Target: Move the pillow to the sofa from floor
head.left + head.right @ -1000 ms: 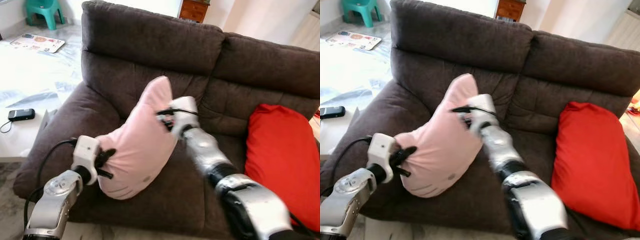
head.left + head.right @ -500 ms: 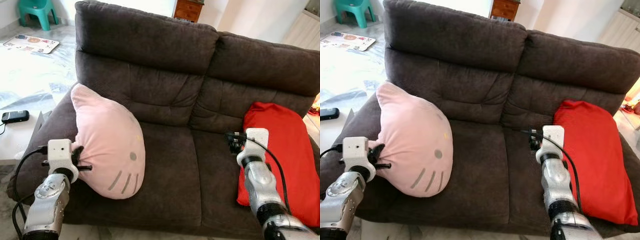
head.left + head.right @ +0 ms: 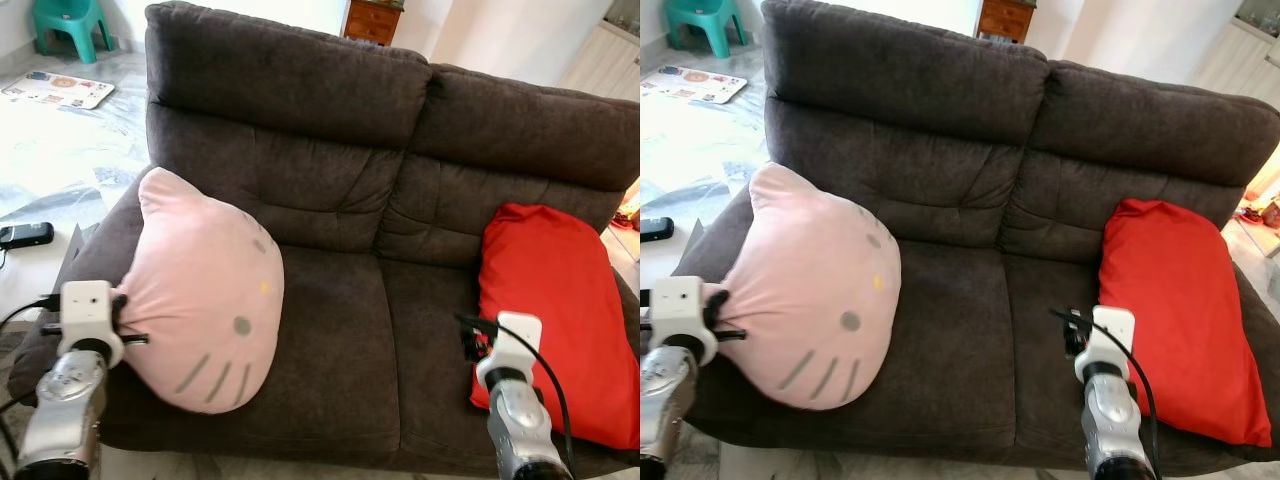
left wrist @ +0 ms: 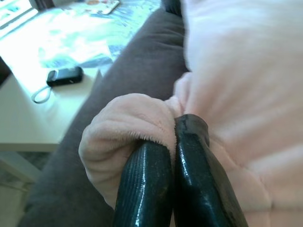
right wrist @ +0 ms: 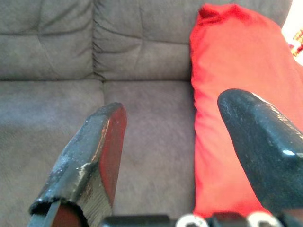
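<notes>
The pink pillow point(image 3: 200, 300), shaped like a cat's head with grey whiskers, a yellow nose and small dark eyes, sits on the left seat cushion of the dark brown sofa point(image 3: 330, 120), leaning against the left armrest with one ear pointing up toward the backrest. The left gripper point(image 4: 173, 142) has its jaws pressed together on a bunched fold of pink plush at the pillow's outer edge, beside the armrest. The right gripper point(image 5: 173, 137) hangs low in front of the right seat cushion with its jaws spread wide and nothing between them, pointing at the seam between the seat and a red cushion point(image 3: 555, 310) that leans against the right end of the sofa. To the left of the sofa a white worktop point(image 3: 30, 280) carries a small black device with a cord point(image 3: 25, 235). Further back on the pale floor stand a green plastic stool point(image 3: 70, 20) and a flat printed sheet point(image 3: 55, 88), and a wooden cabinet point(image 3: 375, 18) shows behind the backrest
</notes>
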`<state>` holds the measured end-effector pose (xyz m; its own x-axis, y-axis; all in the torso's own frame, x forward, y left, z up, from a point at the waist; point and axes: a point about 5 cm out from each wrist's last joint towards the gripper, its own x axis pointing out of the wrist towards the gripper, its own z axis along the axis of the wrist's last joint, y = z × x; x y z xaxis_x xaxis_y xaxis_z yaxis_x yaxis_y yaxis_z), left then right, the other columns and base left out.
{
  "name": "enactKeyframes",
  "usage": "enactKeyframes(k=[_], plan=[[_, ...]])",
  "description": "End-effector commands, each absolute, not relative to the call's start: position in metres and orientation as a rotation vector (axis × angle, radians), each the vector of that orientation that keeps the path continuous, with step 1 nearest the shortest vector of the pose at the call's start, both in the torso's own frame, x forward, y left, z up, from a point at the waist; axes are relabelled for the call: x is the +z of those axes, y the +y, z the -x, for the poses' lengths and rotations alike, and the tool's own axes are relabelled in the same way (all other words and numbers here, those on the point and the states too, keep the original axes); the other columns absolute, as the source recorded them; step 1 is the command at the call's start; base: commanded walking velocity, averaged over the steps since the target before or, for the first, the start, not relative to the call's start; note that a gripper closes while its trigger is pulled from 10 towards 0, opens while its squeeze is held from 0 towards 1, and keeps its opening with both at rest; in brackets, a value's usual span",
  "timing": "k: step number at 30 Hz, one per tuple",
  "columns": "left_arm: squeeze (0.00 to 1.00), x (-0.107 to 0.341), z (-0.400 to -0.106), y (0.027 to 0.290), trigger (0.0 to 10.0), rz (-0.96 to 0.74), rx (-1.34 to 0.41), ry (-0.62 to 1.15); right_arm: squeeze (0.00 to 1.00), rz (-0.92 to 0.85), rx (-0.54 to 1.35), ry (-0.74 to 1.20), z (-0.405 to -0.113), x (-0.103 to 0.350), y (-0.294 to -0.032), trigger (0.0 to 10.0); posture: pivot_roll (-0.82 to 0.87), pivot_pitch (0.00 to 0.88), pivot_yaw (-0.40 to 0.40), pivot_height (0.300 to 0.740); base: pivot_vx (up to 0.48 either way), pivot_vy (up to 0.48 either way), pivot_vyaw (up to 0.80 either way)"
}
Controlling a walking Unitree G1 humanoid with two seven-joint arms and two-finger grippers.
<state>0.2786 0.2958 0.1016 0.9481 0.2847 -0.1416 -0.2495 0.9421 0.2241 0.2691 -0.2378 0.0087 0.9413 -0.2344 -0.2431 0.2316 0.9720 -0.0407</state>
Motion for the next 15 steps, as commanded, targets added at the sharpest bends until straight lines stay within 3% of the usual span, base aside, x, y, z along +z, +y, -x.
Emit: enactKeyframes(k=[1, 9, 15], plan=[[0.00, 0.113, -0.281, 0.301, 10.0, -0.256, 0.312, 0.111, 0.00, -0.005, -0.259, 0.216, -0.269, 0.012, -0.241, 10.0, 0.17, 0.000, -0.175, 0.740, 0.000, 0.000, 0.00], [0.00, 0.080, -0.279, 0.255, 10.0, -0.198, 0.245, 0.123, 0.00, -0.069, -0.263, 0.291, -0.252, -0.009, -0.231, 10.0, 0.16, 0.000, -0.162, 0.740, 0.000, 0.000, 0.00], [0.00, 0.068, -0.279, 0.236, 10.0, -0.153, 0.216, 0.134, 0.00, -0.078, -0.257, 0.331, -0.247, -0.016, -0.227, 10.0, 0.16, 0.000, -0.159, 0.740, 0.000, 0.000, 0.00]])
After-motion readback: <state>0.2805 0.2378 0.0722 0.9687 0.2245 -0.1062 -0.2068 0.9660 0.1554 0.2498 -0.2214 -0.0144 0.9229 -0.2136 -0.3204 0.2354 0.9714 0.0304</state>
